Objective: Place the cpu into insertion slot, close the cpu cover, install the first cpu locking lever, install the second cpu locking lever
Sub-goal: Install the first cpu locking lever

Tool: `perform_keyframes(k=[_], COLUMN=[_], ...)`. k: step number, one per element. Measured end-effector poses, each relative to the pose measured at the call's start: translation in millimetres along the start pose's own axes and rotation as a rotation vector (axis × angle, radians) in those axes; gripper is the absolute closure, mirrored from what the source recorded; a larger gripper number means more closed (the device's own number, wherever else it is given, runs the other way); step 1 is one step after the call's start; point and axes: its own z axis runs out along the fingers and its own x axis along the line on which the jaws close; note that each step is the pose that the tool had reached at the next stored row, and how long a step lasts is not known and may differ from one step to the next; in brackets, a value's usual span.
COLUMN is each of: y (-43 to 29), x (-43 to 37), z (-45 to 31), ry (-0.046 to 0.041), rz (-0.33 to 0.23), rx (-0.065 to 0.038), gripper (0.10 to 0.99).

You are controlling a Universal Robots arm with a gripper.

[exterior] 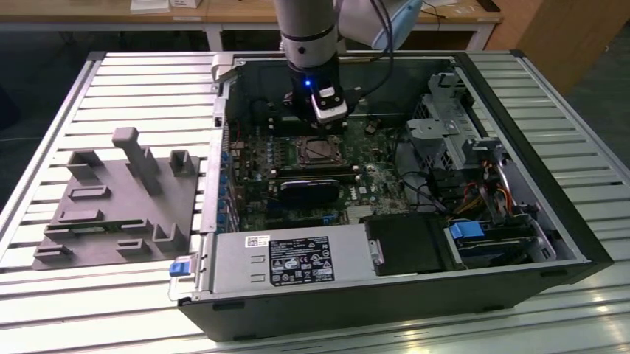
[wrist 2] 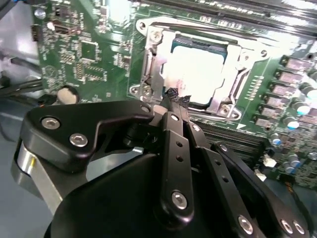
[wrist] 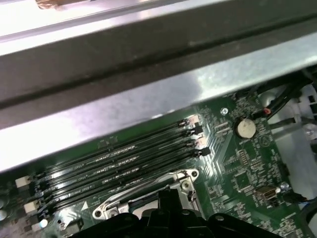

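Cpu [wrist 2: 198, 67] (seated) just beside end effector [wrist 2: 177, 99].

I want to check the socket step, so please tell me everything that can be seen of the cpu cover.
The cpu cover is a thin, silvery frame plate that looks like bare metal, with a square window in its middle. In the second wrist view it appears to lie flat on the green motherboard, and the pale metal top of the cpu shows through the window. Screw heads sit by its corners. The gripper, shut, is at one edge; whether they touch cannot be told.
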Motion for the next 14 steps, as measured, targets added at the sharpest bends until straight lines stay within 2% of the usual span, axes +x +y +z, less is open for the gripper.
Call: perform_keyframes(k=[4, 5, 6, 11, 14], y=[1.5, 1.8, 2.1, 2.1, 0.7], x=[-3.8, -4.6, -5.5, -6.0, -6.4], z=[0.9, 1.1, 1.4, 1.6, 1.5], ry=[0.0383, 0.0453, 0.0487, 0.0454, 0.0440], rz=[0.000, 0.000, 0.001, 0.000, -0.001], rx=[0.030, 0.038, 0.044, 0.057, 0.061], gripper=[0.980, 0.980, 0.980, 0.980, 0.980])
